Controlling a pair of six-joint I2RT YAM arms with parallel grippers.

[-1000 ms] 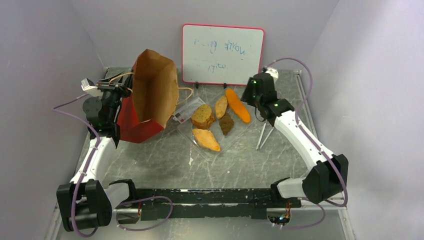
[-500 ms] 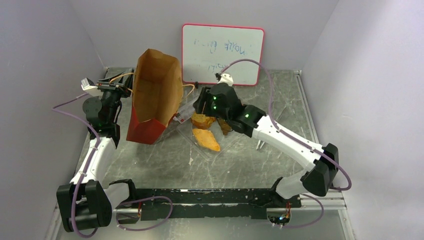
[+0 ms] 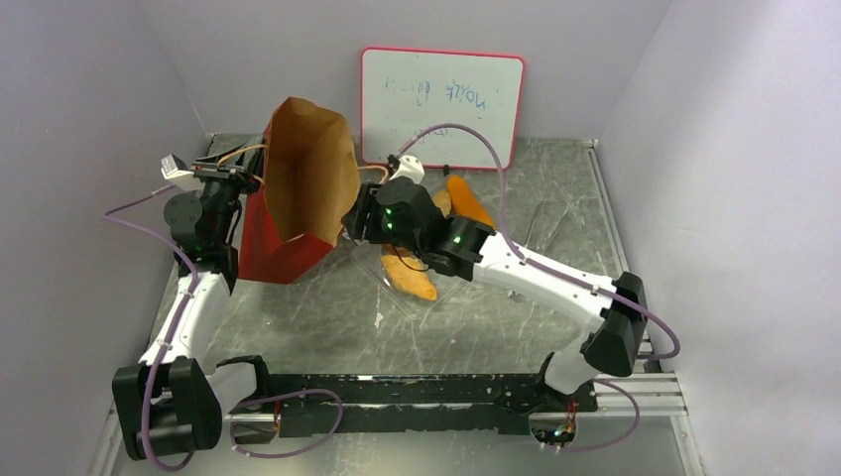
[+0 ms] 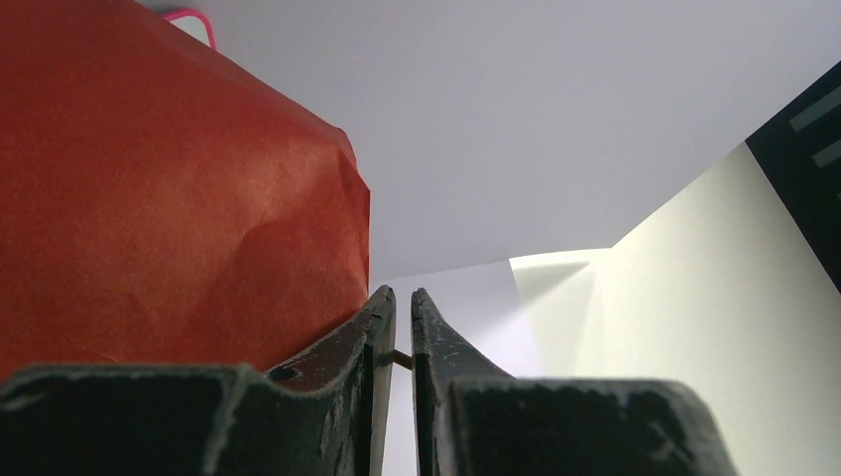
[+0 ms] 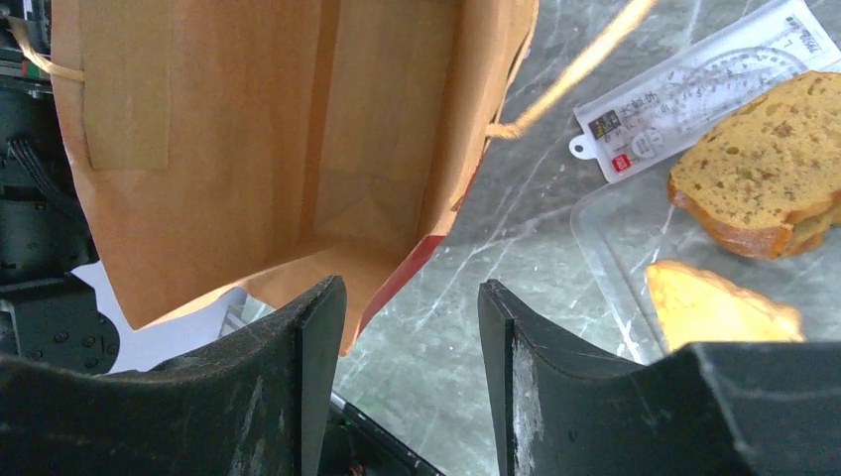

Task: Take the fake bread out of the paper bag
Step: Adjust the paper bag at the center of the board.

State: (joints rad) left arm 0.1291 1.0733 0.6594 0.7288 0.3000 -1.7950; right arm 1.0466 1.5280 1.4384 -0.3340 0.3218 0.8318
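Grey marbled table [image 3: 327,327] lies under both my arms. Within the last second my right claw [image 5: 409,290] has swung from the far side of the clear tray [image 5: 605,248] to the mouth of the paper bag [image 5: 248,149]. It hangs there half open, holding nothing, with the brown inside straight ahead. My left claw [image 4: 402,294] is clenched on a thin loop handle [image 4: 402,359], the red bag wall just to its left.

No bread shows in the part of the bag I can see. The fake bread [image 3: 409,278] lies to the right of my right claw, on the tray — crusty slice [image 5: 759,169], wedge [image 5: 719,307], baguette [image 3: 464,196] beyond. I judge the emptying done, and this reach a move to grip the bag.

The whiteboard [image 3: 441,104] carries blue handwriting I cannot read. The ruler packet [image 5: 694,79] has a red label — its print is too small to read.
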